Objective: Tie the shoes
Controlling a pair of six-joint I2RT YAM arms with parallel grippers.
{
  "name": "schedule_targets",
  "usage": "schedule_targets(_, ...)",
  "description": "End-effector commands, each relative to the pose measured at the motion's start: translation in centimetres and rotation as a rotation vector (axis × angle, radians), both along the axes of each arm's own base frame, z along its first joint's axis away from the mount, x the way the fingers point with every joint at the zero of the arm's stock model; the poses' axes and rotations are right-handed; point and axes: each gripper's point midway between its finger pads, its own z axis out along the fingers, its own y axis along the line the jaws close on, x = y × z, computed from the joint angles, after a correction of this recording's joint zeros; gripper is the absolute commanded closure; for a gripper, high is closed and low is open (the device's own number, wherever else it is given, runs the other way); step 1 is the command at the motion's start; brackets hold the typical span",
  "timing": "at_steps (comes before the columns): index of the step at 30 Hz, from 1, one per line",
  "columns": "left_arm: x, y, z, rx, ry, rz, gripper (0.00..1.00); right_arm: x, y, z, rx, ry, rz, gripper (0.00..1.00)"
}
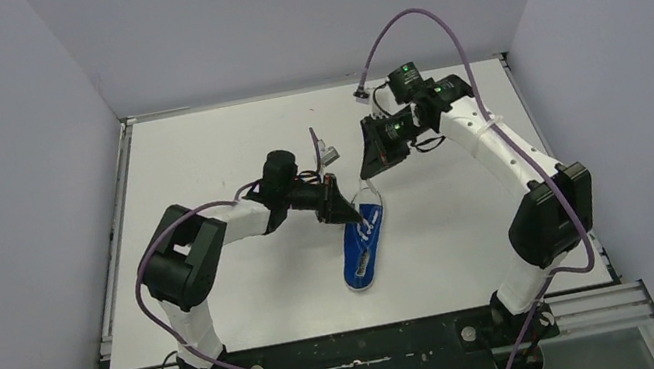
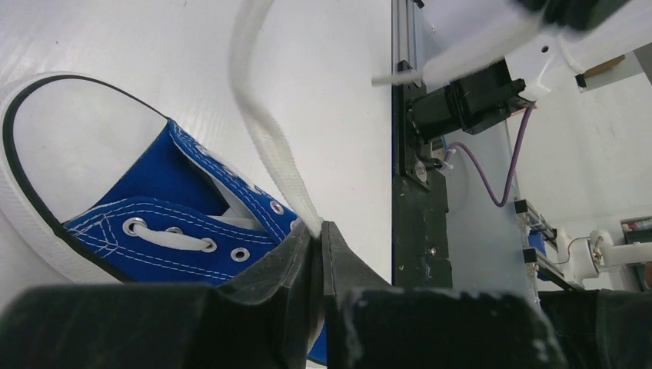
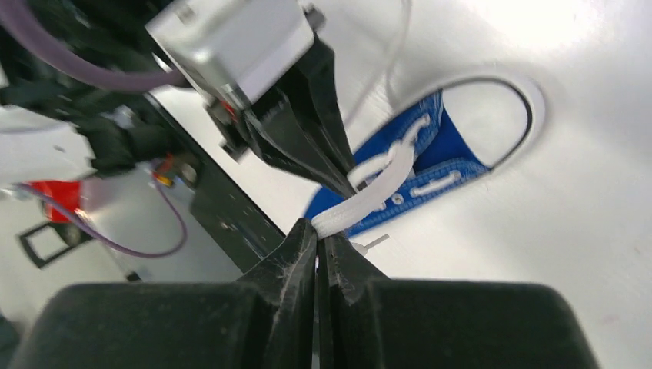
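The blue sneaker (image 1: 360,245) with white toe cap lies mid-table, toe toward the far edge. It also shows in the left wrist view (image 2: 165,207) and the right wrist view (image 3: 430,173). My left gripper (image 1: 350,213) sits at the shoe's lace area, shut on a white lace (image 2: 273,134) that runs up and away. My right gripper (image 1: 368,173) hovers just beyond the shoe's toe end, shut on another white lace end (image 3: 365,201) pulled taut from the eyelets. In the right wrist view the left gripper (image 3: 338,165) is close in front.
The white table (image 1: 226,151) has a metal rail (image 1: 112,253) along the left and a black base rail (image 1: 361,341) at the near edge. Purple cables (image 1: 416,21) loop above the right arm. Grey walls close in on both sides.
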Motion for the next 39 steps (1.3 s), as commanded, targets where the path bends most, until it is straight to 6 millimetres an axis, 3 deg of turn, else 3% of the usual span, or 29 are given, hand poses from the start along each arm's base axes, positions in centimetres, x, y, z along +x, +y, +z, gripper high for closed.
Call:
schedule_targets(1, 0.1, 0.0, 2.4, -0.039, -0.082, -0.010, 0.96, -2.8, -1.7, -2.4, -0.266, -0.043, 0.102, 1.00)
schedule_targets(4, 0.0, 0.0, 2.5, -0.042, -0.081, -0.011, 0.99, -1.2, -1.5, -3.6, -0.333, -0.080, 0.019, 1.00)
schedule_targets(8, -0.2, 0.2, 2.8, -0.045, -0.084, -0.014, 1.00, 0.5, 0.2, -5.1, -0.272, -0.045, -0.073, 1.00)
schedule_targets(16, -0.4, 0.1, 2.7, -0.065, -0.062, -0.020, 1.00, 0.6, 2.8, -7.9, -0.062, 0.135, -0.241, 1.00)
schedule_targets(23, -0.4, 0.0, 3.0, -0.089, -0.053, -0.003, 1.00, 0.6, 2.1, -10.7, -0.013, 0.227, -0.306, 1.00)
schedule_targets(30, -0.1, 0.0, 3.0, -0.086, -0.057, 0.014, 1.00, -2.5, 2.9, -11.7, 0.057, 0.392, -0.264, 1.00)
schedule_targets(39, 0.6, -0.1, 2.4, -0.065, -0.047, 0.036, 1.00, -4.5, 3.2, -12.0, 0.096, 0.478, -0.203, 1.00)
